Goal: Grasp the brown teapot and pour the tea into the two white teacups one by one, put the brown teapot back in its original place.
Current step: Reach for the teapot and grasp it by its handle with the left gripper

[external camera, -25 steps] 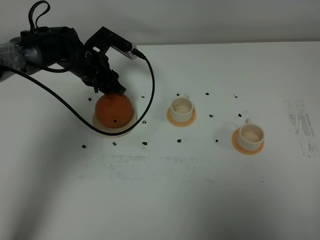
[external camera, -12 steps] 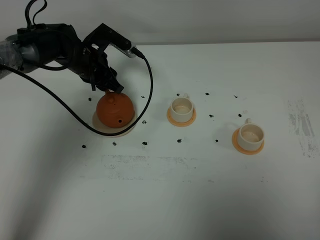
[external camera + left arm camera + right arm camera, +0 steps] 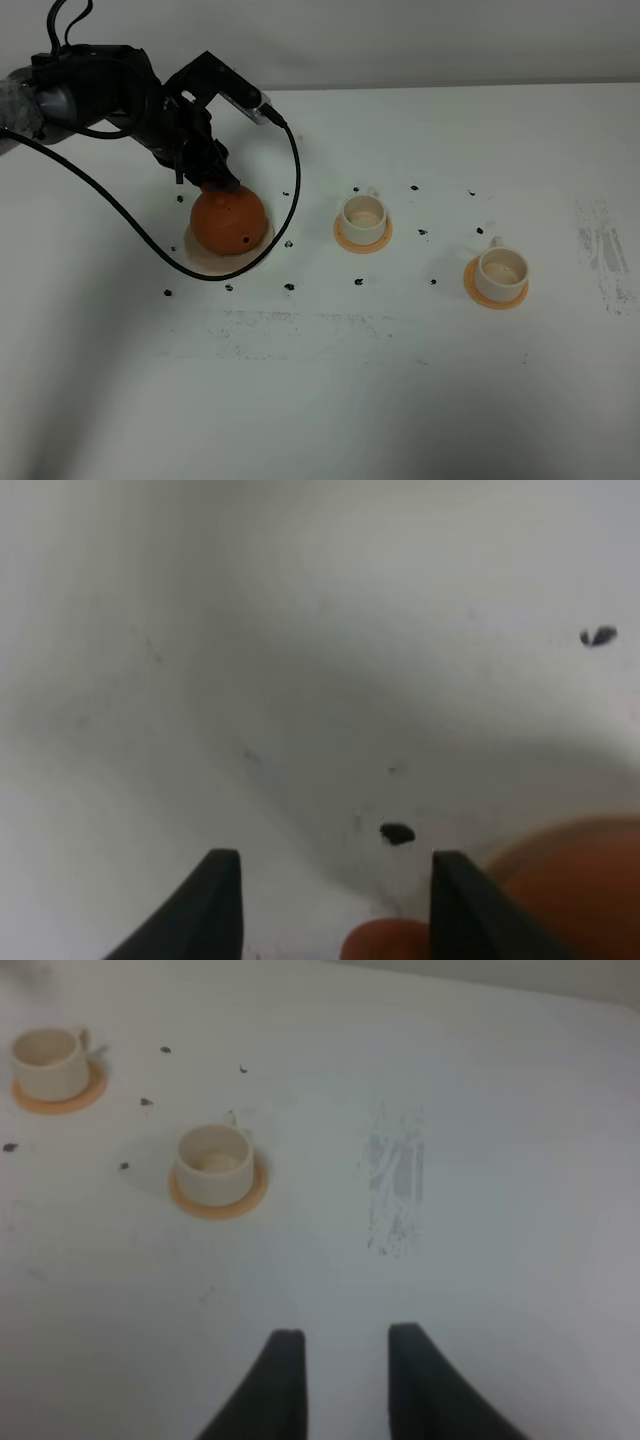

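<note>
The brown teapot [image 3: 228, 222] sits on the cream saucer [image 3: 197, 250] at the left of the white table. My left gripper [image 3: 214, 180] hovers at the teapot's far top edge. In the left wrist view its fingers [image 3: 218, 905] stand apart, with an orange bit of the teapot [image 3: 384, 941] between them and the teapot's body [image 3: 580, 895] beside. The two white teacups [image 3: 363, 212] [image 3: 500, 268] stand on orange coasters [image 3: 345, 240] in the middle and to the right. They also show in the right wrist view [image 3: 212, 1158] [image 3: 45, 1058]. My right gripper [image 3: 345, 1380] is mostly shut and empty. No tea shows.
Small black specks [image 3: 289, 287] dot the table around the saucer and cups. A grey scuff mark [image 3: 600, 250] lies at the far right and shows in the right wrist view [image 3: 395, 1185]. The left arm's black cable [image 3: 290, 190] loops past the teapot.
The left gripper has shifted slightly back and up over the teapot. The teapot has rocked a little on the saucer. The cups have not moved.
</note>
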Controlling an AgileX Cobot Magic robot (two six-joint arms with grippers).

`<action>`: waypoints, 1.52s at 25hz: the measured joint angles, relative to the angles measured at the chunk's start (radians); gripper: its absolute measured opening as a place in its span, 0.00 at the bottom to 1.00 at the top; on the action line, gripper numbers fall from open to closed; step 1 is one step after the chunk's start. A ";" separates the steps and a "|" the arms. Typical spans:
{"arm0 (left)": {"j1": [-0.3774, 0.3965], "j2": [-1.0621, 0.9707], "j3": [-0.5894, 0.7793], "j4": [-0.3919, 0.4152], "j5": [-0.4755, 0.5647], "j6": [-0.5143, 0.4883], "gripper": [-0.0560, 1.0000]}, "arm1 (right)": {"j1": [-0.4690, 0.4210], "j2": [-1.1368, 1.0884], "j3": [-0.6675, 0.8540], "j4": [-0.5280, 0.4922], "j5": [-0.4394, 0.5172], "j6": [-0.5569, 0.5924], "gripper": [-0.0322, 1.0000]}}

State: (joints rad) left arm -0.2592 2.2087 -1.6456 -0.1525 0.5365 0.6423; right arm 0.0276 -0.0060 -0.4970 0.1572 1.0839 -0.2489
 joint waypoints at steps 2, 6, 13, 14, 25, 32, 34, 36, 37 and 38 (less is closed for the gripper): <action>0.000 0.000 0.000 0.001 0.000 0.001 0.49 | 0.000 0.000 0.000 0.000 0.000 0.000 0.25; 0.000 0.000 0.000 0.001 -0.004 0.021 0.49 | 0.000 0.000 0.000 0.000 0.000 0.000 0.25; 0.000 -0.013 0.000 0.012 0.029 0.029 0.49 | 0.000 0.000 0.000 0.000 0.000 0.000 0.25; -0.001 -0.014 0.000 0.017 0.032 0.030 0.49 | 0.000 0.000 0.000 0.000 0.000 0.000 0.25; -0.003 -0.020 0.000 0.054 0.061 0.029 0.49 | 0.000 0.000 0.000 0.000 0.000 0.000 0.25; -0.003 -0.023 0.000 0.065 0.070 0.030 0.49 | 0.000 0.000 0.000 0.000 0.000 0.000 0.25; -0.003 -0.023 0.000 0.065 0.058 0.030 0.49 | 0.000 0.000 0.000 0.000 0.000 0.000 0.25; -0.003 -0.025 0.000 0.065 0.041 0.030 0.49 | 0.000 0.000 0.000 0.000 0.000 0.000 0.25; -0.003 -0.027 0.000 0.065 0.027 0.030 0.49 | 0.000 0.000 0.000 0.000 0.000 0.000 0.25; -0.003 -0.028 0.000 0.065 0.013 0.030 0.49 | 0.000 0.000 0.000 0.000 0.000 0.000 0.25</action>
State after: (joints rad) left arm -0.2624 2.1807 -1.6456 -0.0878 0.5499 0.6721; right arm 0.0276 -0.0060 -0.4970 0.1572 1.0839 -0.2489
